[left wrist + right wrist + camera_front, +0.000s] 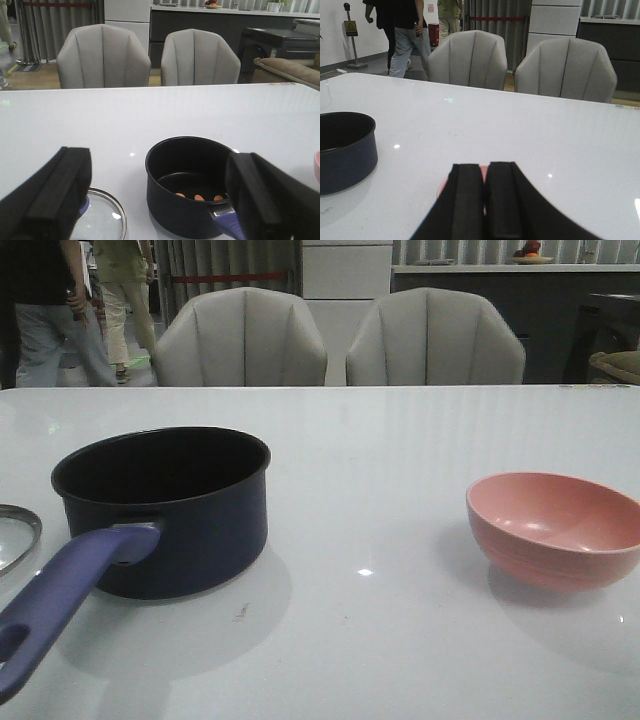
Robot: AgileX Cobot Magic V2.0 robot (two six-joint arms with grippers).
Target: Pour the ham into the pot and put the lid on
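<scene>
Ham (199, 197) already in the pot (170, 505) near the table's left edge; lid (105, 215) lies flat just beside it under the open left gripper (155, 200), nearer than the closed right gripper (485, 200).

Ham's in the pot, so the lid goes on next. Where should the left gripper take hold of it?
Grip the lid by its dark blue knob, coming straight down from above. The lid lies flat on the table left of the pot, so its thin rim gives little to pinch. The left gripper is open, though its finger hides most of the knob.
</scene>
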